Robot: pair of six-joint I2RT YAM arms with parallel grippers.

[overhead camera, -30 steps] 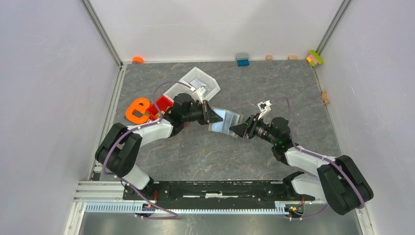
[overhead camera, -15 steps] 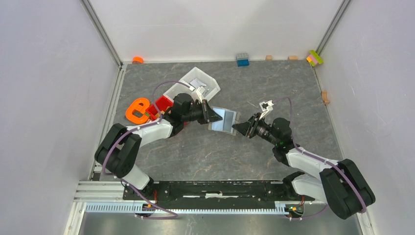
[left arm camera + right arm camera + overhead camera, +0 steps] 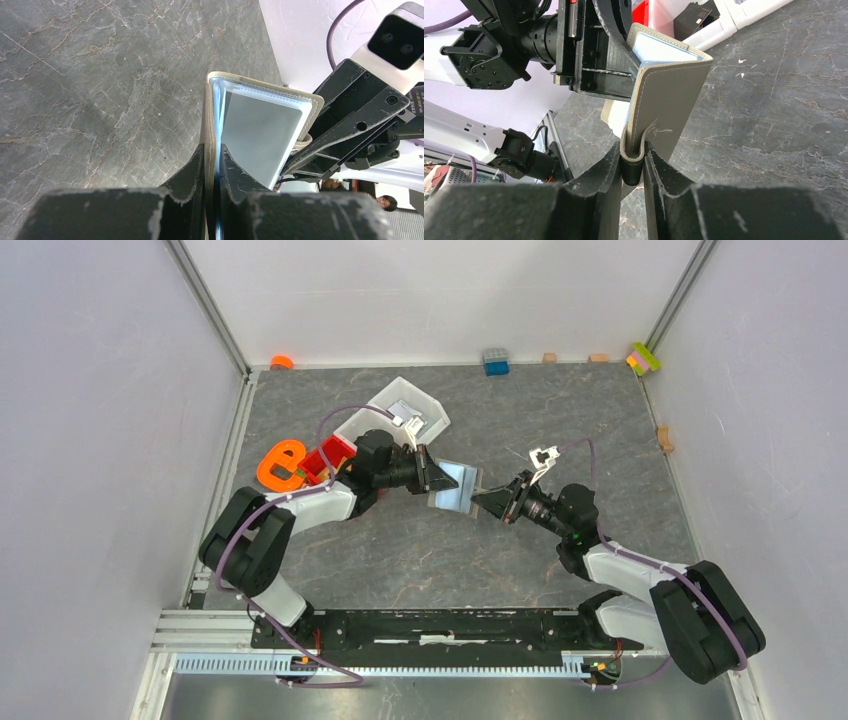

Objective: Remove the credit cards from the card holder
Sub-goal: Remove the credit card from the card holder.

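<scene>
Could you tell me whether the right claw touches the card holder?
Touching: right wrist view shows the right claw clamped on the card holder's flap.

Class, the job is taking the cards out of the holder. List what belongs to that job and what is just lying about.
Job in hand:
- holder
- cards inside it
- left tool and right tool, each clamped on a flap

Lying about:
- white bin
- red bin
- orange piece
- blue brick
- coloured block
</scene>
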